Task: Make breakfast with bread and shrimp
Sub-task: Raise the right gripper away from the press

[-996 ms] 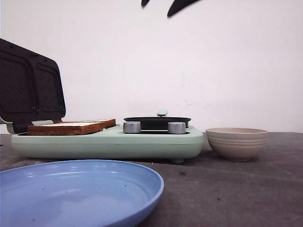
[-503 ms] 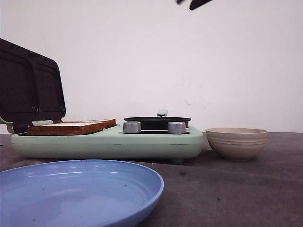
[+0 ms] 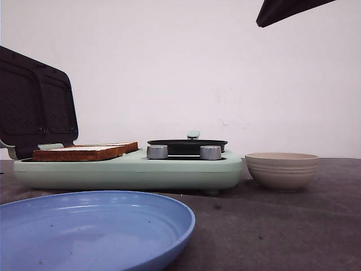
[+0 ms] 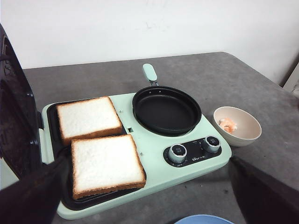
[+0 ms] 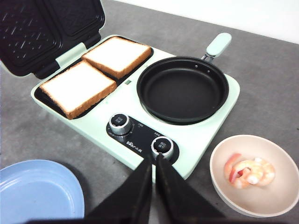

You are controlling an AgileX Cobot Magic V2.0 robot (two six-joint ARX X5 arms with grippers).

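Two slices of bread (image 4: 106, 164) (image 5: 78, 87) lie side by side on the dark grill plate of the mint-green breakfast maker (image 3: 130, 169). The shrimp (image 5: 247, 171) (image 4: 228, 125) sit in a beige bowl (image 3: 282, 169) to the right of the machine. My right gripper (image 5: 153, 158) is shut with nothing in it and hangs high over the front of the machine, by the right knob (image 5: 162, 145). My left gripper (image 4: 149, 200) is open and empty, high above the table in front of the machine, with its fingers (image 4: 28, 196) wide apart.
The machine's black frying pan (image 5: 182, 88) is empty and its waffle-patterned lid (image 3: 34, 107) stands open at the left. A blue plate (image 3: 96, 226) lies on the grey table in front of the machine. A dark arm part (image 3: 287, 10) shows at the front view's top right.
The dark arm part at the top of the front view has moved to the right and now looks larger. Bread, bowl and plate have not moved.
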